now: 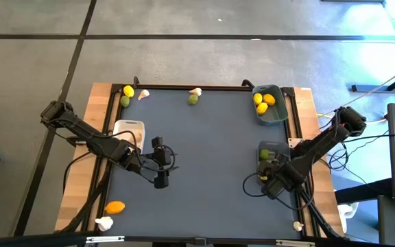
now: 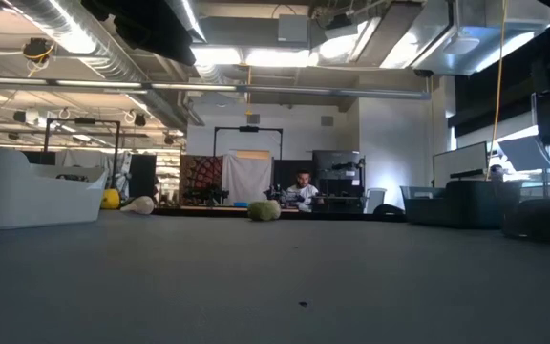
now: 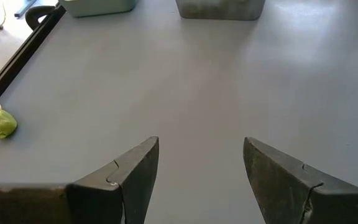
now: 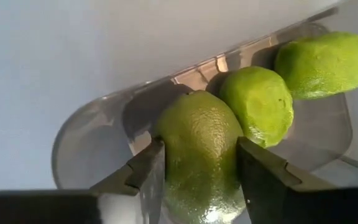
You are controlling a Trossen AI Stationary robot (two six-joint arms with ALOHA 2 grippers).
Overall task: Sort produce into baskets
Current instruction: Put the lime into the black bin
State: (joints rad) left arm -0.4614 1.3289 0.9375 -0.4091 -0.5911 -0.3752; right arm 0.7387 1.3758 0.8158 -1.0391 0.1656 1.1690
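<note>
Between our right gripper's (image 4: 194, 171) dark fingers we clasp an oval green lime (image 4: 199, 152) over the see-through rectangular basket (image 4: 98, 134), its long axis running along the fingers. Two more round green limes (image 4: 258, 102) lie inside. Our left gripper (image 3: 201, 171) hovers released above the grey table mat (image 3: 185, 81).

Our left arm reaches in from the left edge, elbow bent; left hand (image 1: 160, 180) sits high over mid-tabletop w/ fingers (image 3: 129, 180) spread apart, nothing btwn them. Our right arm angles in from the right side; right hand (image 4: 201, 171) points down, fingers pressed on either side of a lime (image 4: 201, 152).
</note>
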